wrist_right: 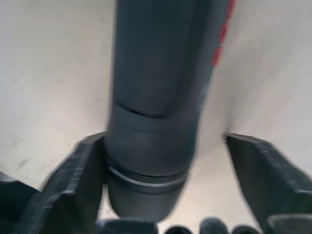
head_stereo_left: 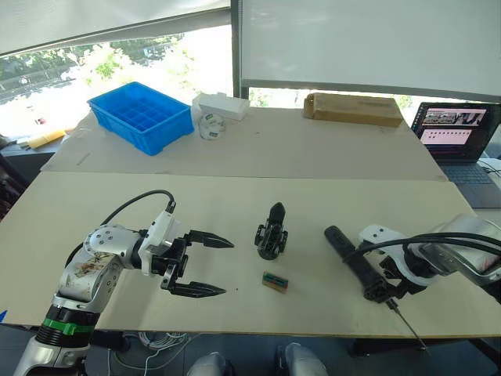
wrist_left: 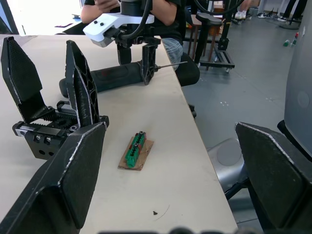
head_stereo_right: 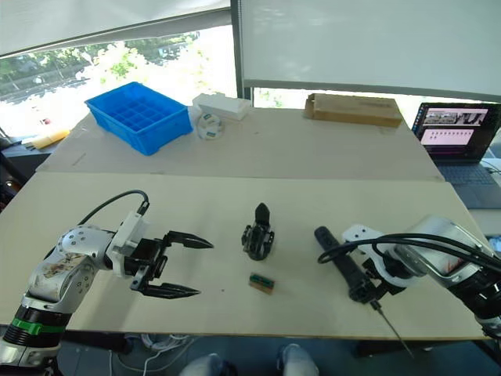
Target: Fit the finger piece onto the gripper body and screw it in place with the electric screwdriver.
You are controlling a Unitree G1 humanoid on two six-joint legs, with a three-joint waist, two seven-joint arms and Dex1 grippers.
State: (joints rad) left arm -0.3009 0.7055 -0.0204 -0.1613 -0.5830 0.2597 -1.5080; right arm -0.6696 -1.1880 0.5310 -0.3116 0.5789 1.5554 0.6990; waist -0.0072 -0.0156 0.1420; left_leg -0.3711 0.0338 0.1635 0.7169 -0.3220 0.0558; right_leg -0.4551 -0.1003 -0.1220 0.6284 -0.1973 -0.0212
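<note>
Only the right gripper sits low over the cream table [head_stereo_left: 235, 196]. Right gripper [head_stereo_left: 385, 288] straddles the electric screwdriver [head_stereo_left: 352, 258] near its bit end: in the right wrist view the tool's barrel lies against one finger [wrist_right: 80, 180] while the other finger [wrist_right: 258, 170] stands apart from it, so the jaws are spread and not clamped. The screwdriver lies flat, its thin bit [head_stereo_left: 407, 323] reaching to the table's near edge. Left of it, well apart, the gripper body [head_stereo_left: 272, 233] stands upright with its two pointed fingers up. Just in front of that lies a small green-and-tan block [head_stereo_left: 275, 283]. Further left, the left gripper [head_stereo_left: 211, 266] hovers with its two fingers wide apart, holding nothing, pointed toward the gripper body with bare table between. At the far side rest a blue tray [head_stereo_left: 141, 116], a cardboard box [head_stereo_left: 352, 108] and a laptop [head_stereo_left: 458, 141].
</note>
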